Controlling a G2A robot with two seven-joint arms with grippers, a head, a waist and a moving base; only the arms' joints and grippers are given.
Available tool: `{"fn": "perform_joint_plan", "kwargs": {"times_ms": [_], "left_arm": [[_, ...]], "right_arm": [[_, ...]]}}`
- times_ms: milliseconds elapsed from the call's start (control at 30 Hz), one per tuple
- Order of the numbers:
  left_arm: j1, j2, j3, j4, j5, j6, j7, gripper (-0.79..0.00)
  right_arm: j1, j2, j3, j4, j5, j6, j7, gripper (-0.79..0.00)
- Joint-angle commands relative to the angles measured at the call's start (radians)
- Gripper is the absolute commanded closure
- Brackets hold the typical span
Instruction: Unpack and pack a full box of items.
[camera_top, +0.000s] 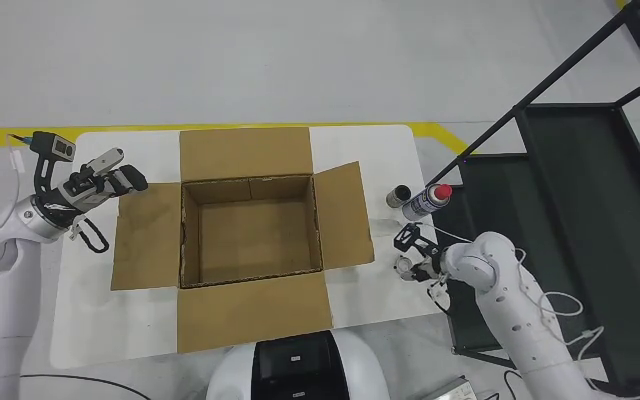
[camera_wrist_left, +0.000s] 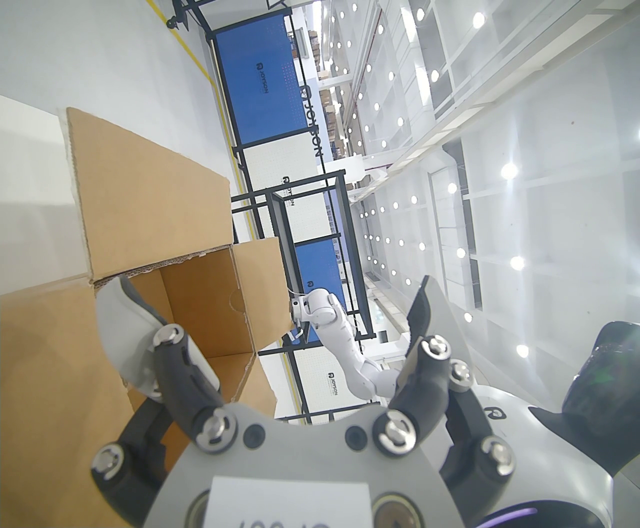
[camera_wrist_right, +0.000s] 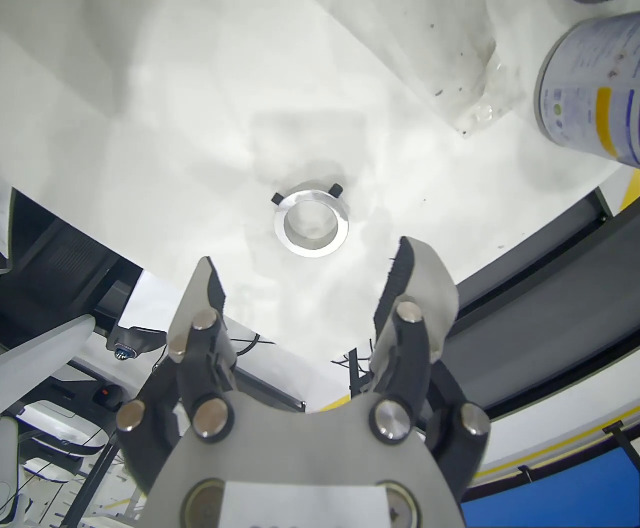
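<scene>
Right fingers (camera_wrist_right: 425, 280) spread just short of a metal ring (camera_wrist_right: 311, 227) — box (camera_top: 245, 152) flaps splayed.

Wears glossy white rounded arm shells (camera_top: 505, 300), trails thin black cables (camera_top: 92, 238) at the wrists, and carries a grey-plated left gripper (camera_wrist_left: 270, 300) and right gripper (camera_wrist_right: 307, 260) with silver screws (camera_wrist_right: 390, 415), black linkages (camera_wrist_right: 200, 365), ribbed black finger pads (camera_wrist_right: 394, 280).
</scene>
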Motion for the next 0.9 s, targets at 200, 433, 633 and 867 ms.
{"fn": "perform_joint_plan", "kwargs": {"times_ms": [200, 433, 633, 867], "left_arm": [[0.000, 0.000, 0.000, 0.000, 0.000, 0.000, 0.000, -0.785], [0.000, 0.000, 0.000, 0.000, 0.000, 0.000, 0.000, -0.785], [0.000, 0.000, 0.000, 0.000, 0.000, 0.000, 0.000, -0.785], [0.000, 0.000, 0.000, 0.000, 0.000, 0.000, 0.000, -0.785]], "right_arm": [[0.045, -0.002, -0.051, 0.057, -0.037, 0.049, -0.007, -0.391], [0.084, -0.006, -0.097, 0.115, -0.047, 0.072, -0.033, -0.391], [0.109, -0.007, -0.123, 0.143, -0.045, 0.077, -0.042, -0.363], [0.132, -0.008, -0.148, 0.169, -0.045, 0.080, -0.046, -0.314]]}}
